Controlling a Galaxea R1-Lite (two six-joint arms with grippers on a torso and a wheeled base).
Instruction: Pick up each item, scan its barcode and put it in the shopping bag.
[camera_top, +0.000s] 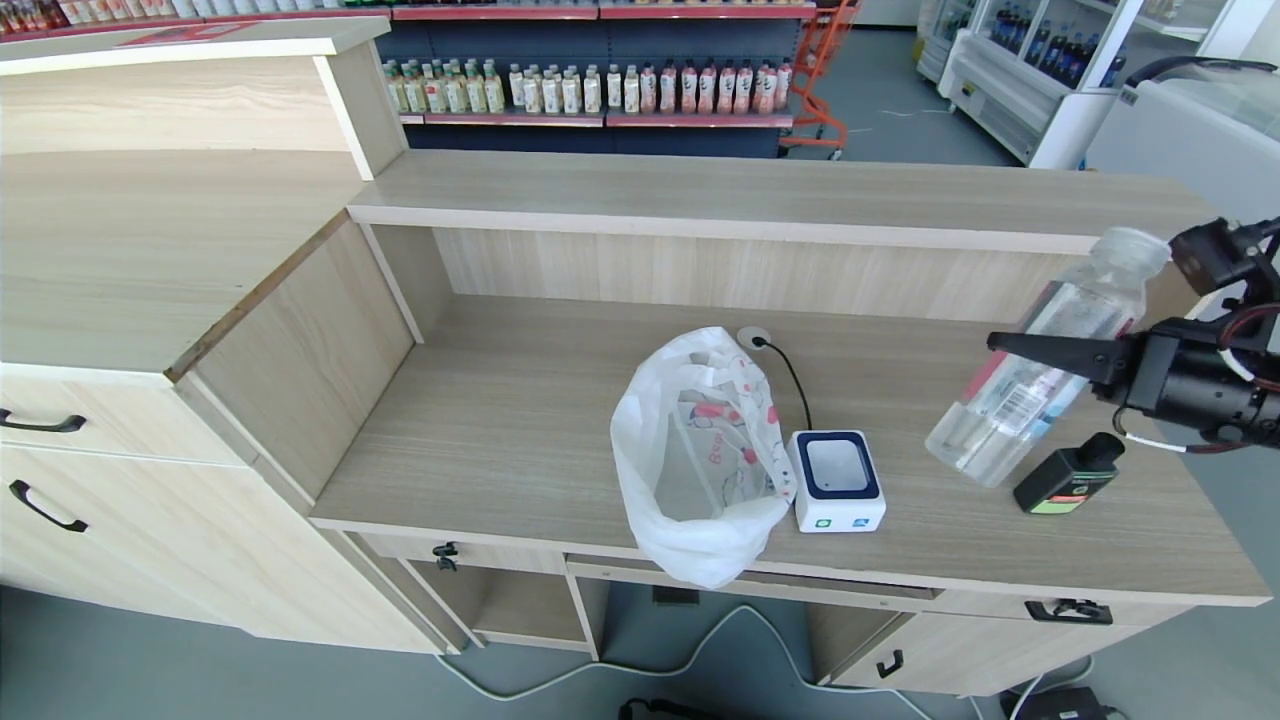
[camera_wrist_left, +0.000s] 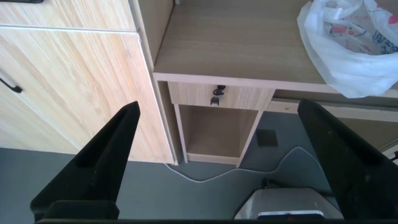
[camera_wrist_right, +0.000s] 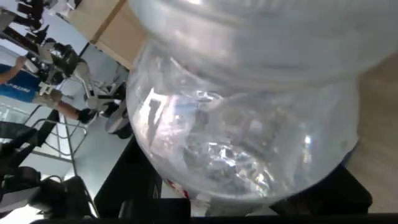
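Note:
My right gripper (camera_top: 1045, 362) is shut on a clear plastic bottle (camera_top: 1040, 370) with a white cap, held tilted in the air over the right end of the counter, cap toward the back. Its barcode label faces up and forward. Close up, the bottle (camera_wrist_right: 249, 124) sits between my dark fingers. The white scanner (camera_top: 838, 480) with a dark window lies on the counter to the left of the bottle. Beside it stands the open white shopping bag (camera_top: 700, 450), also seen as the bag (camera_wrist_left: 351, 43). My left gripper (camera_wrist_left: 217, 162) hangs open, low in front of the counter's left end.
A small dark bottle with a green and red label (camera_top: 1068, 475) lies on the counter just under the held bottle. The scanner's black cable (camera_top: 790, 375) runs back to a hole in the counter. A raised shelf (camera_top: 760, 200) borders the back, a taller cabinet (camera_top: 150, 250) the left.

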